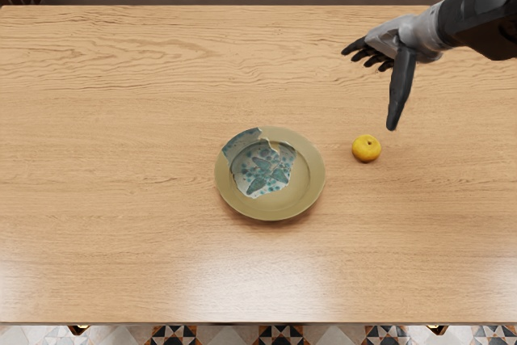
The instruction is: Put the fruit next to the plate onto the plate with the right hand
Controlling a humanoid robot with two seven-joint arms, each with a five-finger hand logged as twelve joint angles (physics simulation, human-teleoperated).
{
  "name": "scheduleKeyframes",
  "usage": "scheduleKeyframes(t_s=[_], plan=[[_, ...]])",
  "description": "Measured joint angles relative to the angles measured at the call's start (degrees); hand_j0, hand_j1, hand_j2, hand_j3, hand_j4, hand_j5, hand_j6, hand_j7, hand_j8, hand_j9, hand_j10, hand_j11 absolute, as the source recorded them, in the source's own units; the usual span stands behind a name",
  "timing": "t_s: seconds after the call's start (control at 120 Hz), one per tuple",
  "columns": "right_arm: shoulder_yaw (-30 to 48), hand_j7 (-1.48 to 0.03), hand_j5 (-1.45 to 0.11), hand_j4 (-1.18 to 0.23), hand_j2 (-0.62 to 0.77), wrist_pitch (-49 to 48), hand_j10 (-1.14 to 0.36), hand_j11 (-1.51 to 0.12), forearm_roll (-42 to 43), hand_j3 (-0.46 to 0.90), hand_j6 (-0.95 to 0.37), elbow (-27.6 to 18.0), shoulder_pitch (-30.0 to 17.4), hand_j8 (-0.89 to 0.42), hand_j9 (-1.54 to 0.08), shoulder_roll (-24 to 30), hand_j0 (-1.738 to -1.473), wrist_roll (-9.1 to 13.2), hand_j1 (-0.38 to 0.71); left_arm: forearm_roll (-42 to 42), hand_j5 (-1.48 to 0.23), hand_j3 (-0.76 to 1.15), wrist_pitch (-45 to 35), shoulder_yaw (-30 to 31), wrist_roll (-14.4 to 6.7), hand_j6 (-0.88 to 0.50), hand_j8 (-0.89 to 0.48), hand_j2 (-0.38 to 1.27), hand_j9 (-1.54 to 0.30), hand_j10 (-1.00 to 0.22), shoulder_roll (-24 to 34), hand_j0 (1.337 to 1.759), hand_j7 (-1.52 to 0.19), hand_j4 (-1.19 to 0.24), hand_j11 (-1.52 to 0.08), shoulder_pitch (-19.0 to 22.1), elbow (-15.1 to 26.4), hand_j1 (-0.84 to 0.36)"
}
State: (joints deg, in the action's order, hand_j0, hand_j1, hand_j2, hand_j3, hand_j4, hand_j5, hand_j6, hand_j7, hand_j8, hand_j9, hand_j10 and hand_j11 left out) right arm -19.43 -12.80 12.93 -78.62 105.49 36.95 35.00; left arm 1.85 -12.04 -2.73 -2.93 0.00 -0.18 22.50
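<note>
Wooden table (121, 264) fills view, green-patterned plate (313, 177) near middle. Right hand (393, 58) hovers up and right of plate, fingers spread, grasping nothing. Small orange fruit (366, 148) sits just right of plate, clear of rim, untouched. Step in hand: reach. Next move likely calls for descent onto fruit, fingers closing round it.

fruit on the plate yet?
No, the orange fruit lies on the table beside the plate, apart from it, with the open right hand holding nothing.
</note>
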Motion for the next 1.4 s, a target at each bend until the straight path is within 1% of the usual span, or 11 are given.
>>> scheduleKeyframes(t_s=[0.05, 0.108, 0.183, 0.25, 0.392, 0.467, 0.658, 0.917, 1.117, 1.4], plan=[[-5.7, 0.00, 0.00, 0.00, 0.00, 5.3, 0.00, 0.00, 0.4, 0.00, 0.00, 0.0, 2.8, 0.00, 0.00, -3.2, -1.658, 0.0, -0.35, 0.0, -0.01, 0.00, 0.0, 0.0, 0.0, -0.01, -0.01, 0.00, -0.01, -0.01, 0.0, 1.658, -0.01, -0.01, -0.01, 0.0, 0.0, 0.34], [-9.8, 0.00, 0.00, 0.00, 0.00, 9.8, 0.00, 0.00, 0.9, 0.00, 0.00, 0.1, 4.8, 0.00, 0.00, -5.7, -1.658, 0.0, -0.35, 0.0, -0.01, 0.00, 0.0, 0.0, 0.0, -0.01, -0.01, 0.00, -0.01, -0.01, 0.0, 1.658, -0.01, -0.01, -0.01, 0.0, 0.0, 0.34], [-13.1, 0.00, 0.00, 0.00, 0.00, 14.9, 0.00, 0.00, 1.3, 0.00, 0.00, 0.1, 6.1, 0.00, 0.00, -8.1, -1.658, 0.0, -0.35, 0.0, -0.01, 0.00, 0.0, 0.0, 0.0, -0.01, -0.01, 0.00, -0.01, -0.01, 0.0, 1.658, -0.01, -0.01, -0.01, 0.0, 0.0, 0.34], [-14.7, 0.00, 0.00, 0.00, 0.00, 19.2, 0.00, 0.00, 1.5, 0.00, 0.00, 0.0, 6.2, 0.00, 0.00, -9.2, -1.658, 0.0, -0.35, 0.0, -0.01, 0.00, 0.0, 0.0, 0.0, -0.01, -0.01, 0.00, -0.01, -0.01, 0.0, 1.658, -0.01, -0.01, -0.01, 0.0, 0.0, 0.34], [-16.0, 0.00, 0.00, 0.00, 0.00, 28.4, 0.00, 0.00, 1.7, 0.00, 0.00, 0.0, 2.0, 0.00, 0.00, -11.6, -1.658, 0.0, -0.35, 0.0, -0.01, 0.00, 0.0, 0.0, 0.0, -0.01, -0.01, 0.00, -0.01, -0.01, 0.0, 1.658, -0.01, -0.01, -0.01, 0.0, 0.0, 0.34], [-16.3, 0.00, 0.00, 0.00, 0.00, 31.8, 0.00, 0.00, 1.8, 0.00, 0.00, 0.0, -0.5, 0.00, 0.00, -13.0, -1.658, 0.0, -0.35, 0.0, -0.01, 0.00, 0.0, 0.0, 0.0, -0.01, -0.01, 0.00, -0.01, -0.01, 0.0, 1.658, -0.01, -0.01, -0.01, 0.0, 0.0, 0.34], [-16.1, 0.00, 0.00, 0.00, 0.00, 38.4, 0.00, 0.00, 4.2, 0.00, 0.00, 0.1, -6.0, 0.00, 0.00, -14.7, -1.658, 0.0, -0.35, 0.0, -0.01, 0.00, 0.0, 0.0, 0.0, -0.01, -0.01, 0.00, -0.01, -0.01, 0.0, 1.658, -0.01, -0.01, -0.01, 0.0, 0.0, 0.34], [-15.8, 0.00, 0.00, 0.00, 0.00, 42.9, 0.00, 0.00, 9.2, 0.00, 0.00, 1.8, -12.4, 0.00, 0.00, -16.4, -1.658, 0.0, -0.35, 0.0, -0.01, 0.00, 0.0, 0.0, 0.0, -0.01, -0.01, 0.00, -0.01, -0.01, 0.0, 1.658, -0.01, -0.01, -0.01, 0.0, 0.0, 0.34], [-15.7, 0.00, 0.00, 0.00, 0.00, 43.8, 0.00, 0.00, 11.0, 0.00, 0.00, 3.4, -15.0, 0.00, 0.00, -19.7, -1.658, 0.0, -0.35, 0.0, -0.01, 0.00, 0.0, 0.0, 0.0, -0.01, -0.01, 0.00, -0.01, -0.01, 0.0, 1.658, -0.01, -0.01, -0.01, 0.0, 0.0, 0.34], [-15.7, 0.00, 0.00, 0.00, 0.00, 44.0, 0.00, 0.00, 11.0, 0.00, 0.00, 3.5, -16.7, 0.00, 0.00, -21.0, -1.658, 0.0, -0.35, 0.0, -0.01, 0.00, 0.0, 0.0, 0.0, -0.01, -0.01, 0.00, -0.01, -0.01, 0.0, 1.658, -0.01, -0.01, -0.01, 0.0, 0.0, 0.34]])
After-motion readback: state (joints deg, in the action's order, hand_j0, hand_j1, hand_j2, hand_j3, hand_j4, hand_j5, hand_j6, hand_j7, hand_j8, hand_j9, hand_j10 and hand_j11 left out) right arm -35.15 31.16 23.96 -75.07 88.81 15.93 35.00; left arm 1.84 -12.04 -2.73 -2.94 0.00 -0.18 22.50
